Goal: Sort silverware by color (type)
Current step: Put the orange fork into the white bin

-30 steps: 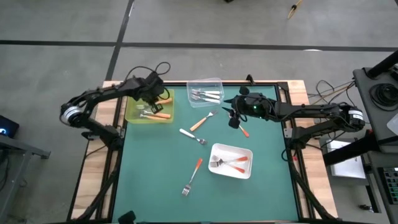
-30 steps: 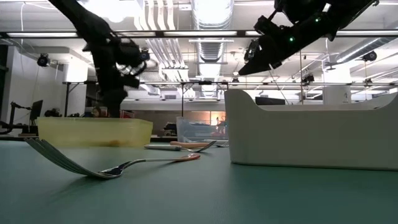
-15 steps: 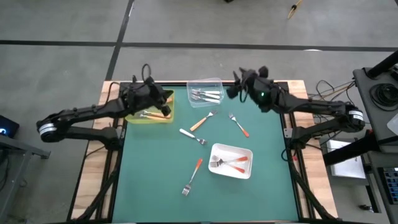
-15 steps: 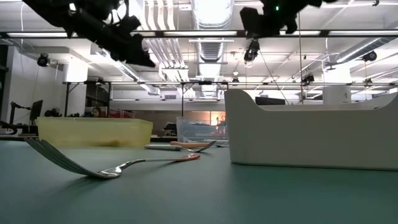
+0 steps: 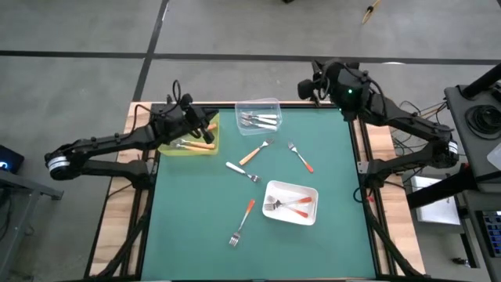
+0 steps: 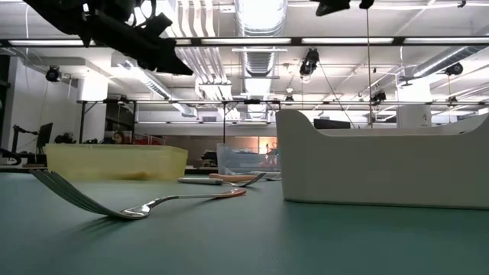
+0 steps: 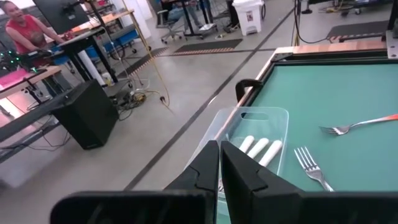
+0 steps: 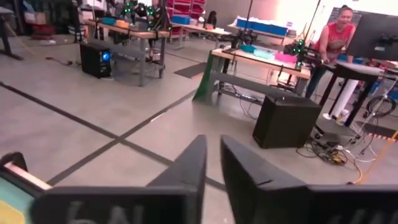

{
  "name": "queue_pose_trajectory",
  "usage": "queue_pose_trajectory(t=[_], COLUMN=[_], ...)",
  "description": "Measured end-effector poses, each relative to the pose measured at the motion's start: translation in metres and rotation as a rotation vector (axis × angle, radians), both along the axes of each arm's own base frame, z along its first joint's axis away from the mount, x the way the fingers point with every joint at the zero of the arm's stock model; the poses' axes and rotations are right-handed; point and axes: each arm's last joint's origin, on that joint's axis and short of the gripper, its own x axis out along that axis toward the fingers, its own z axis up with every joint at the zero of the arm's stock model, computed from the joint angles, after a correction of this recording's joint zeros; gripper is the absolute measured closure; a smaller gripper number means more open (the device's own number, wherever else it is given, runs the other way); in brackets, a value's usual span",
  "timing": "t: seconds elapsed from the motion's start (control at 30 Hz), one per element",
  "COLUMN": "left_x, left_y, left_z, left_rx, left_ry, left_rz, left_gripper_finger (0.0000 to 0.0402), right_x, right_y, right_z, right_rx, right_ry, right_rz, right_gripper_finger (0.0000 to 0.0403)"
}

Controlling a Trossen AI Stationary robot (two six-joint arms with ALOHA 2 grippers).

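left end effector [image 5: 205, 125]: your left one sits over the yellow tray [image 5: 169, 146], at the edge nearer the clear tray [image 5: 259, 104]. Fingers pressed flat together, nothing in them. Looks to me like it's parked where the orange ones go.

right end effector [image 8: 212, 163]: up high past the far edge of the tabletop [image 5: 337, 235], well beyond the clear tray. Fingers nearly together with a thin gap, nothing between them. It's aimed out at the room, so I'd guess it's pulled clear of the work.

white handles [image 5: 264, 120]: bunched inside the clear tray, so that's your white bin.

orange handles [image 5: 199, 144]: a couple lying in the yellow tray.

red handles [image 5: 299, 203]: in the white tray [image 5: 275, 188], on the near side from the clear tray.

stragglers: four forks loose on the green, all on the near side of the clear tray. Tan fork [image 5: 254, 152] closest to it, red one [image 5: 301, 158] beside that, white fork [image 5: 242, 171] a bit nearer, another red fork [image 5: 243, 220] nearest of all, left of the white tray.

progress: I'd say mostly sorted, four left for you.
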Motion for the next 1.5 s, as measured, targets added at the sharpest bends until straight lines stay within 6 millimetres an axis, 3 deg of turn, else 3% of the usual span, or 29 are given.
queue_pose_trajectory(t=[0.2,0.73,1.07,1.27,1.5], left_x=[0.001,0.001,0.001,0.001,0.001], left_y=[0.0,0.001,0.001,0.001,0.001], left_z=[-0.002,-0.002,-0.002,-0.002,-0.002], left_rx=[-0.001,0.013,0.015,0.013,0.011], left_ry=[0.016,0.027,0.029,0.028,0.026], left_rz=[-0.001,-0.004,-0.004,-0.004,-0.003], left_gripper_finger=[0.0401,0.0402,0.0402,0.0402,0.0402], right_x=[0.003,0.003,0.02,0.035,0.037], right_y=[0.007,0.029,0.025,0.01,-0.005], right_z=[-0.008,-0.061,-0.118,-0.152,-0.194], right_rx=[0.107,0.679,0.911,1.176,1.301], right_ry=[-0.017,0.006,0.114,0.232,0.51], right_rz=[0.104,0.222,0.166,0.206,0.108], right_gripper_finger=[0.039,0.039,0.039,0.039,0.039])
